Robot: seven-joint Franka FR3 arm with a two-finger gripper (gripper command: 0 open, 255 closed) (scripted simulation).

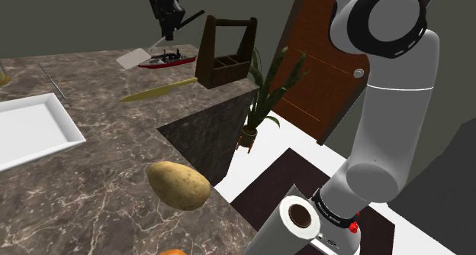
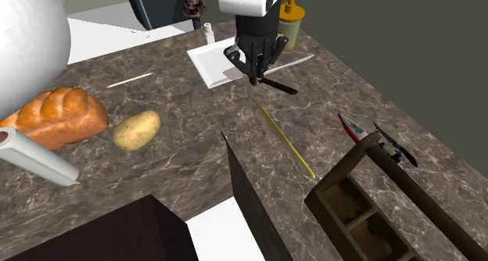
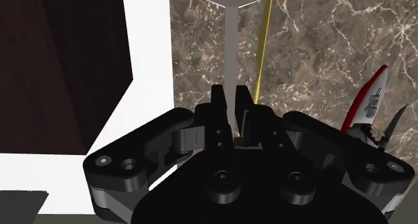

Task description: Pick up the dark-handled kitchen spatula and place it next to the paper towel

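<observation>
Gripper (image 3: 231, 98) clamped on spatula (image 3: 231, 41) shaft, apparently off the counter (image 2: 195, 134). Carry step. Paper towel (image 2: 35, 159) is well apart. Next: swing over, lower beside it, release.

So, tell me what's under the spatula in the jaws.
Marbled countertop lies under the spatula, with a thin yellow utensil running alongside its shaft. Whatever sits directly beneath the blade and shaft is covered.
</observation>
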